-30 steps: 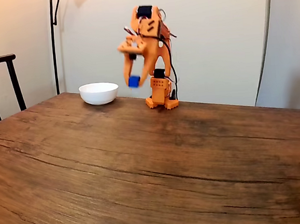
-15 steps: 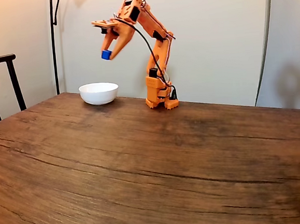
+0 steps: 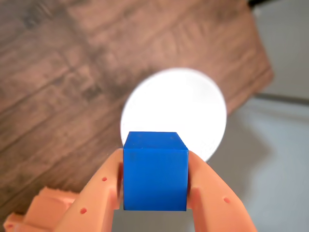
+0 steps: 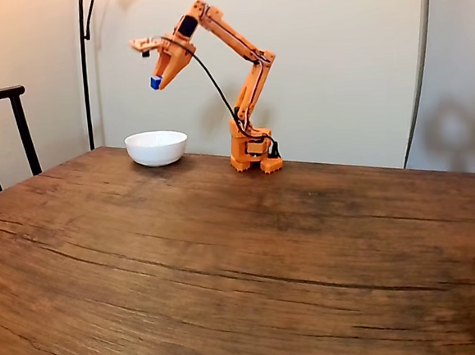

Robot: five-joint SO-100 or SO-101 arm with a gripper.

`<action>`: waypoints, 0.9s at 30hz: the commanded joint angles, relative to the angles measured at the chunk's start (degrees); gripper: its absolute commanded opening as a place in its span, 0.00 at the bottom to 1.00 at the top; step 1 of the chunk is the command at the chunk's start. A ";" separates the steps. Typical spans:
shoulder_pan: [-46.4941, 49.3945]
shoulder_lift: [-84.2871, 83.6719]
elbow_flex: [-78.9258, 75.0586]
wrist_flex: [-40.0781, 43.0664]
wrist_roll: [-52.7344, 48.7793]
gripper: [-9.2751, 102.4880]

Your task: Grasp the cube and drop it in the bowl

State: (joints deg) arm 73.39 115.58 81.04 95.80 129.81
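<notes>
blue matte cube [image 3: 155, 171] sits pinched between my two orange fingers [image 3: 104, 193], which press on its opposite side faces, so my gripper [image 4: 156, 81] is closed on it and carrying it high in the air. below me lies the plain white glossy round bowl [image 3: 193, 104], resting near the far edge of the brown wooden table [image 4: 228, 260]. in the wrist view the cube overlaps the bowl's near rim, with most of the basin lying beyond my fingertips. in the fixed view the cube [image 4: 156, 83] hangs well above the bowl [image 4: 157, 148], about over its middle. i judge that releasing needs only a slight forward reach, if any.
</notes>
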 commanded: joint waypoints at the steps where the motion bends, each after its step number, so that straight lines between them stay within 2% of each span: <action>1: 4.39 1.93 3.78 -2.90 0.62 0.08; 22: 17.49 1.76 26.63 -27.95 -2.81 0.09; 27: 17.67 1.32 31.90 -31.90 -2.81 0.22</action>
State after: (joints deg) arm 90.53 115.58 111.97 65.92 127.00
